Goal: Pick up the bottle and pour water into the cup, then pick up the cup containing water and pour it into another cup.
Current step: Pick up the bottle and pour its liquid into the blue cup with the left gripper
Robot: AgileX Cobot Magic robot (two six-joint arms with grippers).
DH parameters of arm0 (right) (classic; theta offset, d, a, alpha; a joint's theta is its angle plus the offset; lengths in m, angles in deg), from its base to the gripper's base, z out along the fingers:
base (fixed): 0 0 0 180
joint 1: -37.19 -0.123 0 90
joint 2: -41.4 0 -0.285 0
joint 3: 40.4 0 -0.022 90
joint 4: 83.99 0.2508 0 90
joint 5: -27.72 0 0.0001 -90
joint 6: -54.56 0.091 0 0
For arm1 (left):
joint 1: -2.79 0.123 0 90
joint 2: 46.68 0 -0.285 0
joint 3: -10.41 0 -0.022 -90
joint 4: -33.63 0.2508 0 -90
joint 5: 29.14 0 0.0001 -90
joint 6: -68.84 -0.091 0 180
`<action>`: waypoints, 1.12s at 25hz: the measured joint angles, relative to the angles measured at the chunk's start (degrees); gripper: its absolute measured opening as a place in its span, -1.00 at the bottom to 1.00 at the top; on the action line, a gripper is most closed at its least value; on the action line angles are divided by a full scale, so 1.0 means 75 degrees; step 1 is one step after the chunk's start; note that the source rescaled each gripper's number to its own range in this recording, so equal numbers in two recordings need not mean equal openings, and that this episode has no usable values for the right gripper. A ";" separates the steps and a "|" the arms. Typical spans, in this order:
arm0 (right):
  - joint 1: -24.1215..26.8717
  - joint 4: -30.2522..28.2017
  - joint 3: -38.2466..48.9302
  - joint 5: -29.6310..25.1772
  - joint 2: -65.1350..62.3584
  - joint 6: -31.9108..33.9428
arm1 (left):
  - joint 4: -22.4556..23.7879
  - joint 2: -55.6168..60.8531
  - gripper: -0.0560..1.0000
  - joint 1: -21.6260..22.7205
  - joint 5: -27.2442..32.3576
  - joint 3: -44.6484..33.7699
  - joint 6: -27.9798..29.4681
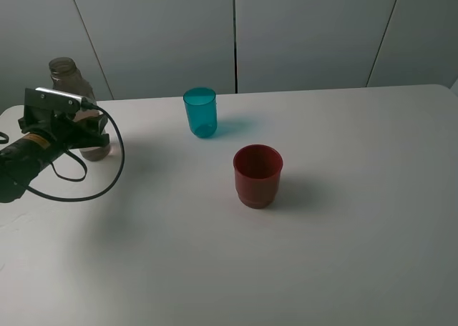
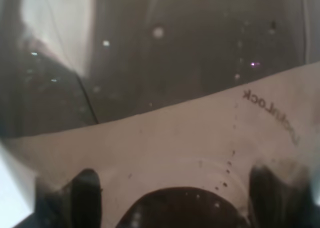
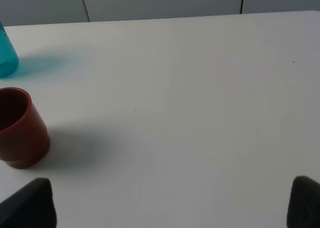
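The bottle (image 2: 165,138) fills the left wrist view, upright between the fingers (image 2: 85,198) of the left gripper (image 2: 177,200), which are clamped on its sides. On the table (image 1: 343,254) it stands at 9 o'clock from the teal cup (image 1: 200,111). The red cup (image 1: 257,174) sits at 5 o'clock from the teal cup. The right gripper (image 3: 167,203) gapes wide, holding nothing.

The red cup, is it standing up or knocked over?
Standing up. The red cup rests on its base on the table, its open mouth facing up.

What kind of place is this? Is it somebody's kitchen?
Probably a robot test lab, not a kitchen: a plain white table, blank grey wall panels, and a robot arm by a bottle.
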 joint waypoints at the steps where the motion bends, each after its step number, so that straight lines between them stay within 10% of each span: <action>1: 0.0000 0.0000 0.0000 0.0000 0.0000 0.0000 | 0.0000 0.0056 -0.80 0.0000 0.0037 0.0000 0.0000; 13: 0.0000 0.0000 0.0000 0.0000 0.0000 0.0000 | 0.0036 0.1239 -0.82 0.0000 0.0275 -0.0014 0.0000; 28: 0.0000 0.0000 0.0000 0.0000 0.0000 0.0000 | 0.0408 0.2364 -0.82 -0.0359 0.3194 0.0436 0.0000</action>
